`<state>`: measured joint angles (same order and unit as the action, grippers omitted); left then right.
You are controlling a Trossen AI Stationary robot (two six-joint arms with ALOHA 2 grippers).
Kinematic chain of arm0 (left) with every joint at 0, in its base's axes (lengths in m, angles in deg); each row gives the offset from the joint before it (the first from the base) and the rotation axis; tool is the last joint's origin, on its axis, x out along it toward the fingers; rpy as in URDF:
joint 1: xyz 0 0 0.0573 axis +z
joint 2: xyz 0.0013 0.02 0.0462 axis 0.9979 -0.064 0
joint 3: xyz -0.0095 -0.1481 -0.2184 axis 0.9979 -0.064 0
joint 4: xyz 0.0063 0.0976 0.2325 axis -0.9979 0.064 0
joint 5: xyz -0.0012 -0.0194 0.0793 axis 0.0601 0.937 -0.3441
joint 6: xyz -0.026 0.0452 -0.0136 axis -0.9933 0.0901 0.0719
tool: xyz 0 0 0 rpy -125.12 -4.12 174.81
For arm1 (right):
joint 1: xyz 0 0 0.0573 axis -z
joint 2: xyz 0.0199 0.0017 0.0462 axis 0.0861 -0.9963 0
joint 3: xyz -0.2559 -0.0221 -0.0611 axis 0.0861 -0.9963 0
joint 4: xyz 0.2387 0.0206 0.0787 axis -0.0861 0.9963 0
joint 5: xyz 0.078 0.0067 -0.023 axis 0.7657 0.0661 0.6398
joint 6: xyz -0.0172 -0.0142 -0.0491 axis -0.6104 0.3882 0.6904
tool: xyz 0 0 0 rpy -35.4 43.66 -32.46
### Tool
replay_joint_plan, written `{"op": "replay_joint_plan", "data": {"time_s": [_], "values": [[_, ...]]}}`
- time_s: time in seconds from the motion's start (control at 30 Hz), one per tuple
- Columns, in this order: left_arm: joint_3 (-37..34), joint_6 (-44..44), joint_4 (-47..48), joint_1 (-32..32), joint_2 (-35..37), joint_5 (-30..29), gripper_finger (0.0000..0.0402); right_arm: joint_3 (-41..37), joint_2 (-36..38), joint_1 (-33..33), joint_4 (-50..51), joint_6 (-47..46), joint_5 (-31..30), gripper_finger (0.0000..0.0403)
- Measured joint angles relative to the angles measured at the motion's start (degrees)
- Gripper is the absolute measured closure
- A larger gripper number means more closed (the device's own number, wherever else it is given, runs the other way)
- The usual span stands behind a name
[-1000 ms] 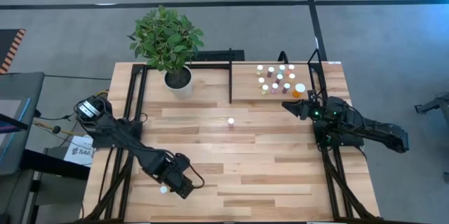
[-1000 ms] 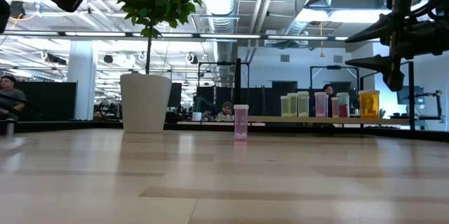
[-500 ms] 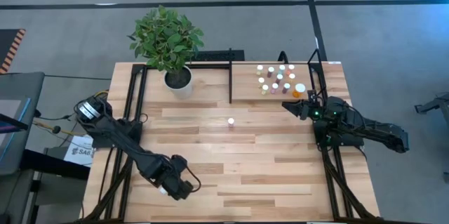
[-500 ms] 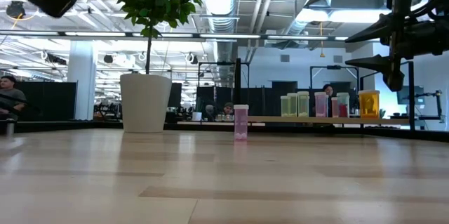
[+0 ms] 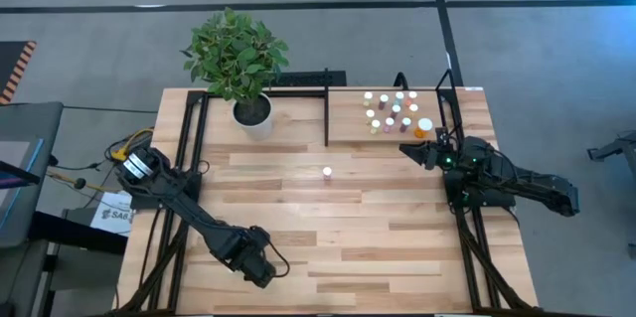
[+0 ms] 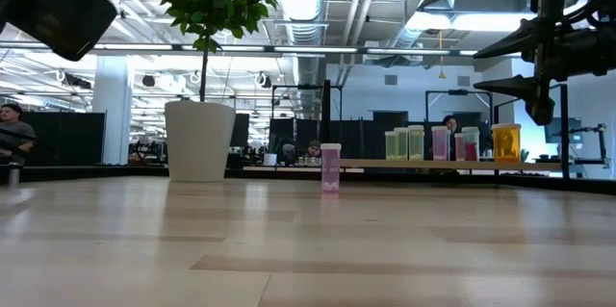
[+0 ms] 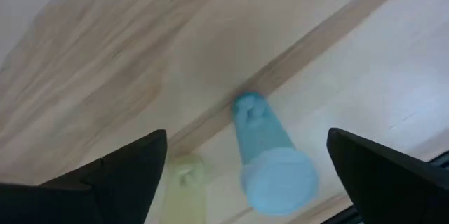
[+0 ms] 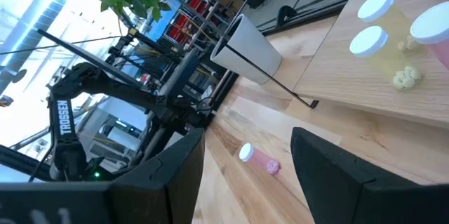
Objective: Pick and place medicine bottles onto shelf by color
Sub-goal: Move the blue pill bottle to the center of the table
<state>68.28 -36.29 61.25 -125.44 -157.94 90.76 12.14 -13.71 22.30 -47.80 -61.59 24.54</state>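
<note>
A small blue-green medicine bottle (image 7: 265, 147) with a pale round cap stands on its base on the table near the front left. My left gripper (image 7: 246, 132) points down over it, open, one finger on either side, touching nothing. In the high view the left gripper (image 5: 255, 268) hides this bottle. A pink bottle (image 5: 327, 171) stands upright alone at mid-table. Several bottles (image 5: 396, 111) stand on the shelf (image 5: 348, 126) at the far right, a larger orange one (image 6: 506, 141) among them. My right gripper (image 5: 412, 150) waits open and level beside the shelf.
A white pot with a green plant (image 5: 253, 113) stands at the far left of the shelf's black frame (image 5: 327, 116). Black frame bars run along both table sides. Bare planks lie between the pink bottle (image 6: 330, 166) and the near edge.
My left gripper has sunk toward the table and shifted a little toward the near edge, pointing down. It now covers the white cap that showed beside it in the high view a second ago. The bottles have not moved.
</note>
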Motion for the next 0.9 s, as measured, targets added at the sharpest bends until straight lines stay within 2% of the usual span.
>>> {"op": "replay_joint_plan", "data": {"time_s": [0.17,0.6,0.9], "values": [[0.0,0.3,-0.2,0.1,0.1,-0.5,0.0072,0.0,0.0,0.0,0.0,0.0,0.0,0.0168],[0.0,0.3,-0.3,0.1,0.1,0.5,0.0236,0.0,0.0,0.0,0.0,0.0,0.0,0.0168],[0.0,1.0,-0.4,0.1,0.1,0.5,0.0305,0.0,0.0,0.0,0.0,0.0,0.0,0.0168]]}}
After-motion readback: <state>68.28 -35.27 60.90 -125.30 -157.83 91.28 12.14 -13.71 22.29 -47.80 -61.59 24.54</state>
